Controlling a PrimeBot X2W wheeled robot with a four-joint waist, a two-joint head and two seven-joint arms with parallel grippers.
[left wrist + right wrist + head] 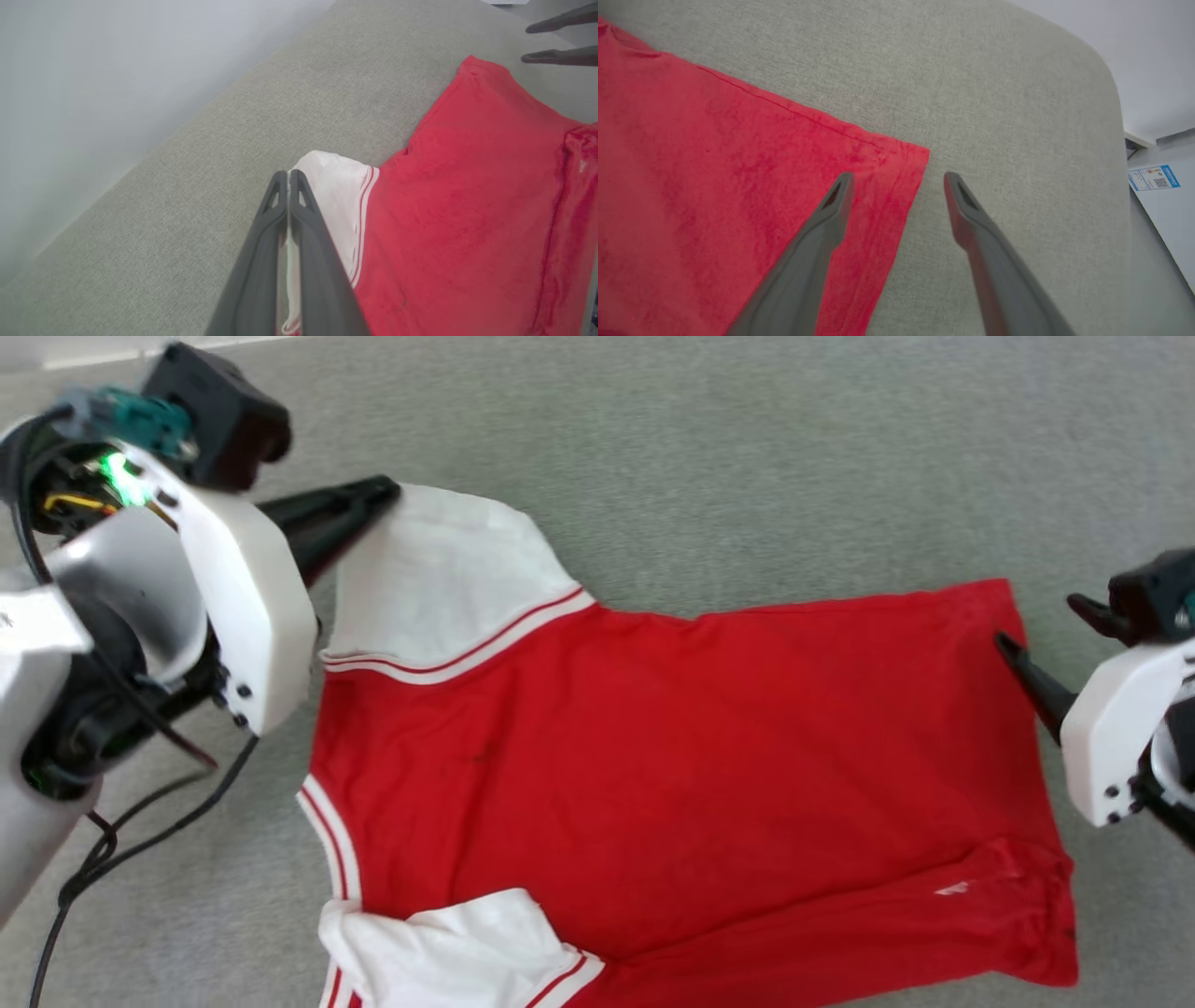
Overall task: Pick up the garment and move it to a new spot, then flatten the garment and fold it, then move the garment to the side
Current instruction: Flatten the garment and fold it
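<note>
The garment [672,737] lies spread across the middle of the head view on the grey surface [747,457], collar end toward the left of the frame and hem toward the right. It is mostly flat but not tidy. The upper sleeve [439,569] is laid out at upper left, the lower sleeve [448,933] is crumpled and doubled over at the bottom edge, and the lower hem [1008,887] is rolled back on itself at lower right.

Your left gripper [385,493] is at the upper left, fingers pressed together on the outer edge of the upper sleeve. In the left wrist view a sliver of white cloth shows in the slit between them, so I judge it to be pinching the sleeve.

Your right gripper [1036,621] is at the right edge, fingers spread wide. In the right wrist view they straddle the hem corner [915,154], one finger over red cloth and the other over bare grey. I cannot tell whether either tip touches the cloth.

This looks like the flattening step, with one end gripped and the other not yet taken. For the next move you need to bring the right fingers down around the hem corner and close on a single layer. Then draw both ends apart gently enough that the sleeve does not slip out. The crumpled lower sleeve and the rolled hem will need smoothing before any fold.

As for containers, none comes into this: the garment rests directly on the grey surface.
</note>
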